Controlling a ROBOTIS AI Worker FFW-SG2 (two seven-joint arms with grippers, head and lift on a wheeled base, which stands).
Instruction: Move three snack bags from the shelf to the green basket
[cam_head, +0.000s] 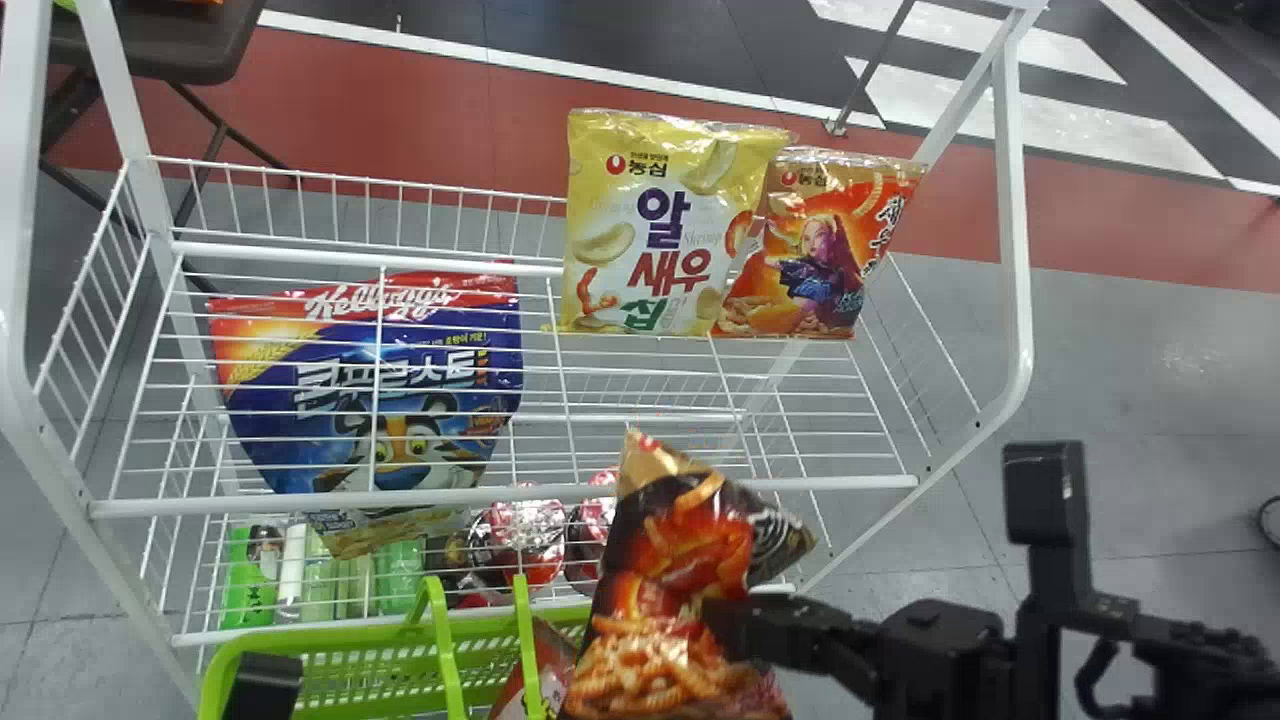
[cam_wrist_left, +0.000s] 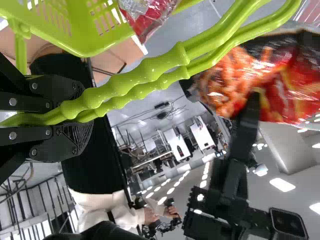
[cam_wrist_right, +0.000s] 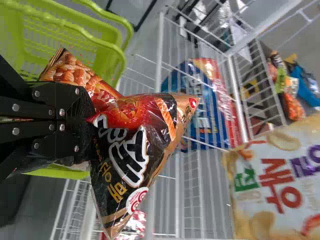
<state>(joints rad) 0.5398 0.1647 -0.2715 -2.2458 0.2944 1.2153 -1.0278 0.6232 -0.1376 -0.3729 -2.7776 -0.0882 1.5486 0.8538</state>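
Found in the right tool (cam_wrist_right: 90, 122): a black-and-red snack bag (cam_wrist_right: 125, 155), grasped at its middle with the film gathered into deep creases. Located beside the green basket (cam_head: 330, 638), near its right-hand end; height over the rim not to be judged. Noted on the left tool (cam_wrist_left: 80, 116) a firm closure around the basket handles (cam_wrist_left: 135, 79). Assessed as light for its bulk: soft, glossy film, puffed with air over brittle contents. Likely to twist or slip about a narrow pinch, to dent under pressure, and to crumble inside if squeezed harder. Advise keeping present force, lowering gently clear of the handles, and releasing only above the opening, next to the wrapper (cam_head: 551, 662) already inside. Observed on the wire shelf (cam_head: 850, 484), leaning side by side: a yellow snack bag (cam_head: 640, 225) and an orange snack bag (cam_head: 820, 250), overlapping at one edge. Expect similar handling from both. Recommend taking hold near the flat top seal, or at a free side edge with slack film, well away from the swollen centre; avoid dragging one along with the other.
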